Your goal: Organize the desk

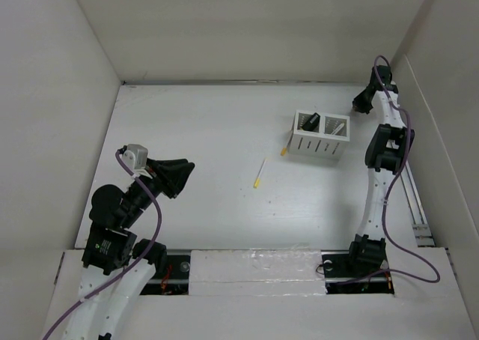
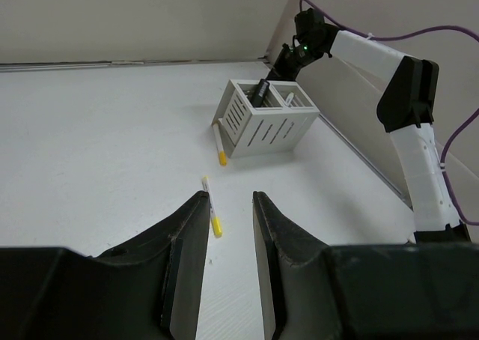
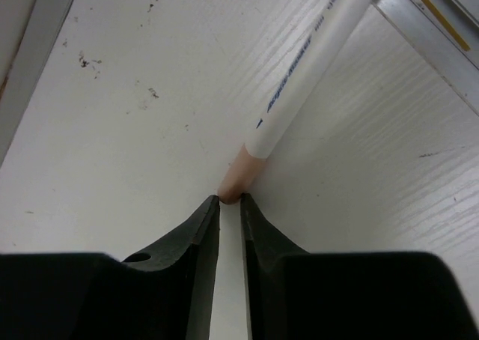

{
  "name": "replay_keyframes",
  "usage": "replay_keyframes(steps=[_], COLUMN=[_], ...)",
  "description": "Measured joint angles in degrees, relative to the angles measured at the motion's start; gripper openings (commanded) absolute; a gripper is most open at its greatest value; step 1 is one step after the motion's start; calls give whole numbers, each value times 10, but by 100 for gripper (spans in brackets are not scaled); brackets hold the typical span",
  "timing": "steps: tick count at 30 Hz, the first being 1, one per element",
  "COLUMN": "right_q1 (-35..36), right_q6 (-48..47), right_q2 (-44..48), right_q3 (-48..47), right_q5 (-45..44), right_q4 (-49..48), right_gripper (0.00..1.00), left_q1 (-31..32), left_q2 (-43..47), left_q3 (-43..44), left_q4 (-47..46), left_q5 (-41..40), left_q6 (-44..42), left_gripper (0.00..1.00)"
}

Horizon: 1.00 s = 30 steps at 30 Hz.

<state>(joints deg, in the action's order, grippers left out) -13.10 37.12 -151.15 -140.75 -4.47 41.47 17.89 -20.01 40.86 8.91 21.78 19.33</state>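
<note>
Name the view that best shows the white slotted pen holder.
Left wrist: the white slotted two-compartment pen holder appears large, its slots and compartments clear. Top external shows it smaller, from above. Right wrist does not show it.

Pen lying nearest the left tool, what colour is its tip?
Yellow tip on a white pen; clearest in the left wrist view.

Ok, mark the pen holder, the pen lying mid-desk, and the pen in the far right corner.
Pen holder (image 1: 318, 150): top view, slotted near wall.
Mid-desk pen (image 1: 260, 172): top view, white barrel.
Corner pen (image 3: 314, 63): right wrist view, white barrel.
</note>
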Motion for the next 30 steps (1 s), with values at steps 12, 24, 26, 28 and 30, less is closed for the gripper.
replay_keyframes(steps=[12,24,26,28,30], right_q1=[0,-11,-20,-28,-35], right_q6=[-13,-7,-8,-15,-25], right_q2=[41,152,129,104,85], right_q3=[74,163,98,43,12], right_q5=[24,-27,-49,-74,-93], right_q4=[-19,-71,-65,-66,-59], right_gripper=[0,34,47,61,71], left_q1=[0,0,0,0,0], left_q2=[0,-1,-1,-3,-7], left_q3=[0,0,0,0,0], left_q4=[0,0,0,0,0], left_q5=[0,1,-1,-4,-7], left_q6=[0,0,-1,-3,-4], left_gripper=[26,27,26,27,26])
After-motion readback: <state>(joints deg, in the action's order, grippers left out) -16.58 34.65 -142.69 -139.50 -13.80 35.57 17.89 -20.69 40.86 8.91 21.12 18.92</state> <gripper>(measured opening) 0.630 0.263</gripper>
